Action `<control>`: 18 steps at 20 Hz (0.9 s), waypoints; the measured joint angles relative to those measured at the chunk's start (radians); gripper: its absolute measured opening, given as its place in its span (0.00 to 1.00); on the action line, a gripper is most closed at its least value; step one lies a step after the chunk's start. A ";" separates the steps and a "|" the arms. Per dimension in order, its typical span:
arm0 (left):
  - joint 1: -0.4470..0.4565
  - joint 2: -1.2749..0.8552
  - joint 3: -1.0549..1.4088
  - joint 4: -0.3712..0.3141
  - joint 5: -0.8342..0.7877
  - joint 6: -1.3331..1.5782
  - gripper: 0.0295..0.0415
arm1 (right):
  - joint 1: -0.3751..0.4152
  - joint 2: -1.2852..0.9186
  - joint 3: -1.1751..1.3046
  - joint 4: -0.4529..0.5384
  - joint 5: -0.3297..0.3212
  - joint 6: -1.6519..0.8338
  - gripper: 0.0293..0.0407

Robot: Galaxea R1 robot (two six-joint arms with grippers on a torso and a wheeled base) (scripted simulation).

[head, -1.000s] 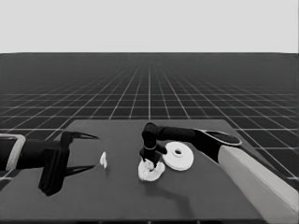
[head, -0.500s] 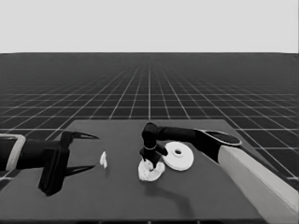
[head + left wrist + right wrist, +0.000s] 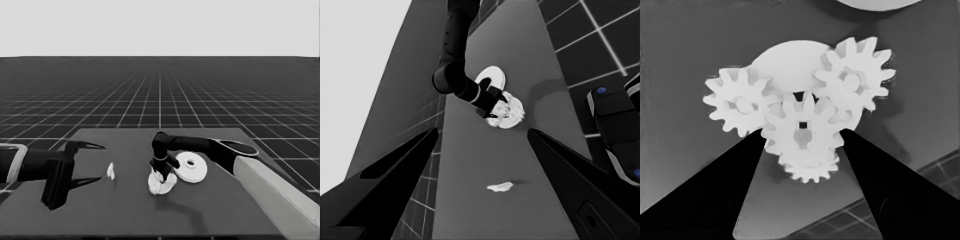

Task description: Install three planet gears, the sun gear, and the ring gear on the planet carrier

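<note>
In the head view, the right gripper (image 3: 161,171) points down over a cluster of small white toothed gears (image 3: 162,184) piled on the smaller round part at the middle of the dark table (image 3: 125,215). The larger round part (image 3: 190,167), a thick white disc with a centre hole, lies just beside the cluster on its right, not yet fitted. A thin white piece (image 3: 111,171) lies apart to the left. The left gripper (image 3: 87,162) waits over the table's left end, its long black fingers spread wide with nothing between them.

The left wrist view shows the same scene from farther off: the right arm bends down onto the white cluster (image 3: 505,114), the larger disc (image 3: 490,79) sits behind it, and the thin piece (image 3: 500,187) lies alone on the table.

In the right wrist view, the smaller round part (image 3: 787,62), a flat white disc, carries two outer gears (image 3: 740,106) (image 3: 856,79), while a central gear (image 3: 802,131) sits between the right gripper's fingertips, with a fourth gear (image 3: 810,172) partly hidden below it. The fingers flank the central gear closely; whether they pinch it cannot be told.

The step in hand appears to be seating the middle gear among its neighbours. The next move likely calls for meshing its teeth, pressing it down squarely, and then letting go.
</note>
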 joint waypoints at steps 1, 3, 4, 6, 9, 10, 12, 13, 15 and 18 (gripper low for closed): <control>0.000 0.000 0.000 0.000 0.000 0.000 0.75 | 0.000 0.000 0.000 0.000 0.000 0.010 0.16; 0.000 0.000 0.000 0.000 0.000 0.000 0.75 | 0.000 0.000 0.000 0.000 0.000 0.031 0.16; 0.000 0.000 0.000 0.000 0.000 0.000 0.75 | 0.000 0.000 0.000 0.000 0.000 0.042 0.16; 0.000 0.000 0.000 0.000 0.000 0.000 0.75 | 0.000 0.000 0.000 0.000 0.000 0.063 0.16; 0.000 0.000 0.000 0.000 0.000 0.000 0.75 | 0.000 0.000 0.000 0.000 0.000 0.094 0.16; 0.000 0.000 0.000 0.000 0.000 0.000 0.75 | 0.000 0.000 0.000 0.000 0.000 0.105 0.16; 0.000 0.000 0.000 0.000 0.000 0.000 0.75 | 0.000 0.000 0.000 0.000 0.000 0.126 0.16; 0.000 0.000 0.000 0.000 0.000 0.000 0.75 | 0.000 0.000 0.000 0.000 0.000 0.136 0.16; 0.000 0.000 0.000 0.000 0.000 0.000 0.75 | 0.000 0.000 0.000 0.000 0.000 0.157 0.16; 0.000 0.000 0.000 0.000 0.000 0.000 0.75 | 0.000 0.000 0.000 0.000 0.000 0.188 0.16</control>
